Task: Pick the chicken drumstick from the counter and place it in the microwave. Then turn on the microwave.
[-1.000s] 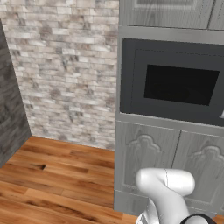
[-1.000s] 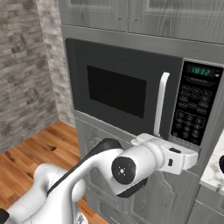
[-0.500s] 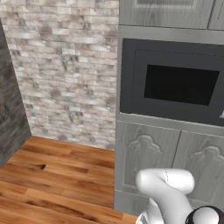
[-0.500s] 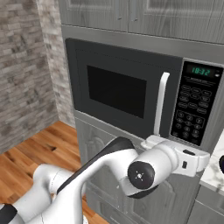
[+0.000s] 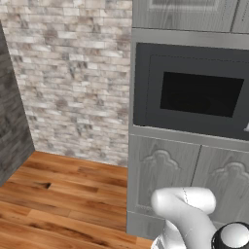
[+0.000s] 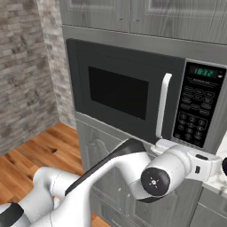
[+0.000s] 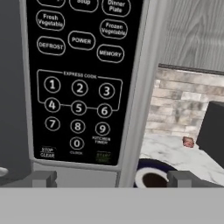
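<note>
The two-finger pincer (image 7: 112, 178) stands spread wide with nothing between its small dark finger tips (image 7: 43, 178), which rise apart from each other at the bottom of the hand view. Straight ahead of the left tip is the black button keypad (image 7: 78, 83) of the large grey-framed microwave (image 6: 133, 93): white-outlined keys reading defrost, power and memory above a block of number keys, with stop/clear and start at the bottom. The microwave's black windowed door (image 5: 194, 92) is shut, its white upright handle (image 6: 162, 106) lying between window and keypad, and a green digital display (image 6: 204, 72) glows above the keys.

Beyond the right tip, past the microwave's grey side frame, runs the white-grey marbled stone counter (image 7: 183, 155). The small reddish-brown chicken drumstick (image 7: 188, 141) lies on it, well ahead of the pincer and to its right, near a pale brick wall (image 7: 179, 105) and just beside a black box appliance (image 7: 212, 131). Closer in, just ahead of the right tip, a dark blue round plate (image 7: 151, 166) carries a white cup holding something dark (image 7: 151, 178).

In the right base view the white arm (image 6: 111, 186) reaches across grey panelled cabinet fronts (image 6: 106, 146) below the microwave.
</note>
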Robot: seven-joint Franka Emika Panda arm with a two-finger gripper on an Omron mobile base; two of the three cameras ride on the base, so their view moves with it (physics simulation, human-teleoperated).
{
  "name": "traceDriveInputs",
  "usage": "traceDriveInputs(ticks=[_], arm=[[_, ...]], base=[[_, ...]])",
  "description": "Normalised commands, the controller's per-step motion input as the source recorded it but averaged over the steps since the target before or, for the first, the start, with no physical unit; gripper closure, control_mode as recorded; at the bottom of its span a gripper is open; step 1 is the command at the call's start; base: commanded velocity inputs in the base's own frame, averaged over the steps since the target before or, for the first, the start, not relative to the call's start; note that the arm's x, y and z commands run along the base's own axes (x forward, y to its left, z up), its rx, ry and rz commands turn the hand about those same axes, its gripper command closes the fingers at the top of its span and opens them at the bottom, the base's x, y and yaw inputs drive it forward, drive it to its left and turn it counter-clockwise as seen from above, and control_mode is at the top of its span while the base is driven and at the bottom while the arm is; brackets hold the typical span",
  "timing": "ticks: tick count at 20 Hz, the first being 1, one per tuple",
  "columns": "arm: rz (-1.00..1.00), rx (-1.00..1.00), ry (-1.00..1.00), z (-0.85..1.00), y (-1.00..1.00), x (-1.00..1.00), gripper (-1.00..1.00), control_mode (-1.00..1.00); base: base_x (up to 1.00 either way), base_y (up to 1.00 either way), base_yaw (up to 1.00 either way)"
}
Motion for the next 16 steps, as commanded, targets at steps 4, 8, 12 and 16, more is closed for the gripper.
traceDriveInputs(ticks=[4,8,12,16], arm=[[0.00,0.00,-0.03,-0.11,-0.04,0.00,-1.00,-1.00],[0.00,0.00,-0.04,-0.14,-0.04,0.00,-1.00,-1.00],[0.00,0.00,-0.05,-0.11,-0.05,0.00,-1.00,-1.00],[0.00,0.01,-0.03,0.00,-0.12,0.00,-1.00,-1.00]], base=[[0.00,0.00,0.00],[0.00,0.00,0.00],[0.00,0.00,0.00],[0.00,0.00,0.00]])
